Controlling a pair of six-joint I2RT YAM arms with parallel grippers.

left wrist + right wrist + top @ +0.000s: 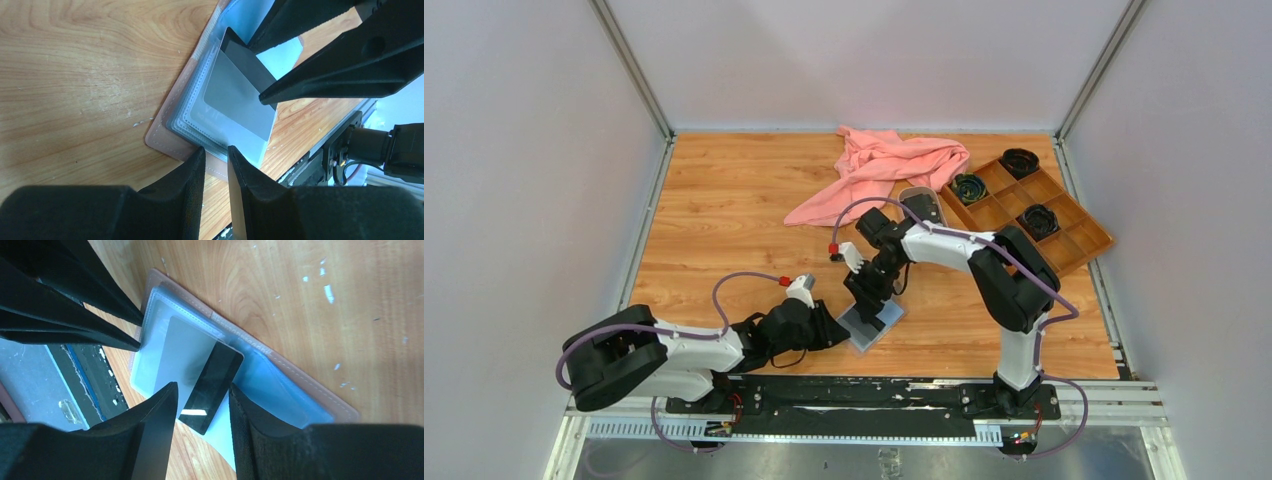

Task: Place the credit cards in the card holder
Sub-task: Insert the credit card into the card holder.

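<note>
The card holder (871, 328) lies open on the wood near the front edge, pinkish-tan cover down, pale blue sleeves (272, 385) up. A dark credit card (212, 385) with a white band sits partly inside a sleeve, its black end sticking out; it also shows in the left wrist view (235, 95). My right gripper (203, 385) is just above it, jaws apart on either side of the black end, with a sliver of sleeve showing beside the card. My left gripper (216, 152) has its jaws nearly together, tips pressing on the holder's near edge (165, 142).
A pink cloth (889, 170) lies at the back middle. An oval tray (921, 205) sits behind the right arm. A brown compartment tray (1064, 215) with round black items stands at the back right. The black base rail (864, 392) runs along the front.
</note>
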